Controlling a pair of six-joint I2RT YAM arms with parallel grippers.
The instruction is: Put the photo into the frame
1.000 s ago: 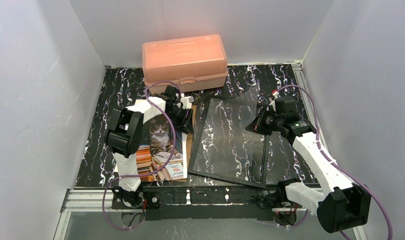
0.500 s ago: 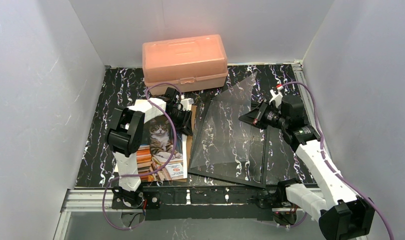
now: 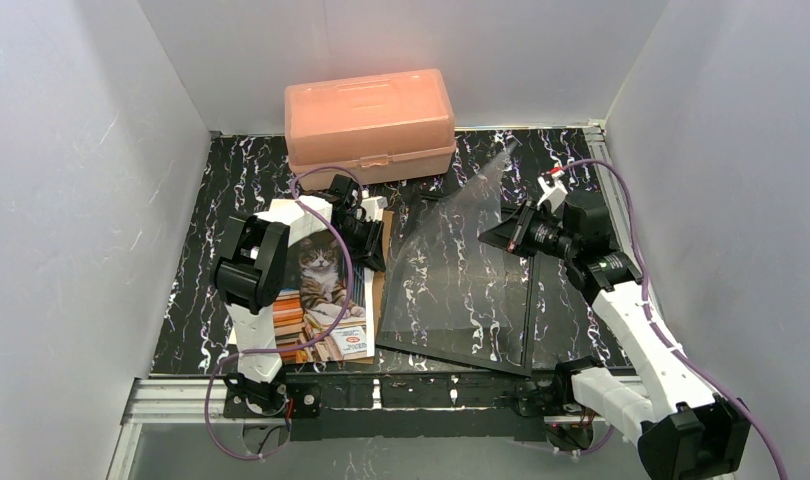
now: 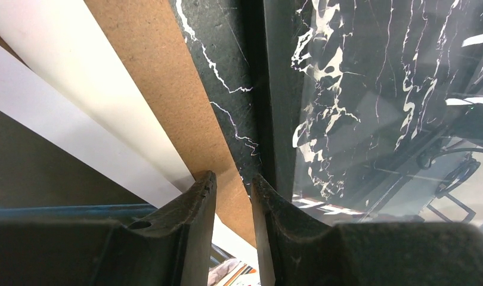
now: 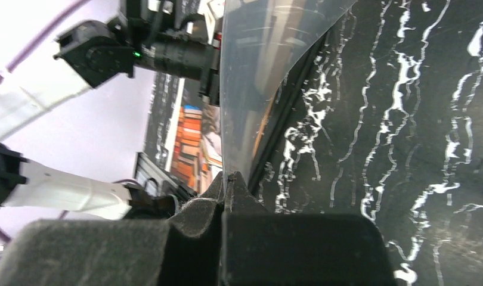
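The photo (image 3: 319, 275), a print of a cat above stacked orange-red books, lies face up on the near left of the surface (image 3: 231, 180), partly under the left arm and crossed by its purple cable. It looks like thin paper: light, limp and easy to crease. It lies flat, so a free edge or corner would be the likeliest place to take hold. It appears to rest on a blank white sheet (image 4: 78, 77) and a brown backing board (image 4: 161, 89), which could come up with it. Just to its right the black frame (image 3: 451, 357) lies flat; it looks stiff and thin. The clear pane (image 3: 461, 230) is tilted up at its far right side, bowing slightly, which suggests springy, slippery plastic rather than glass. The right end effector (image 3: 496, 237) is clamped together on the pane's edge. The left end effector (image 4: 233, 179) hovers over the board's edge beside the frame, fingers narrowly apart with nothing between them. A peach plastic box (image 3: 371, 120) stands at the back. A small white label at the print's near corner is too small to read, and no brand shows elsewhere.
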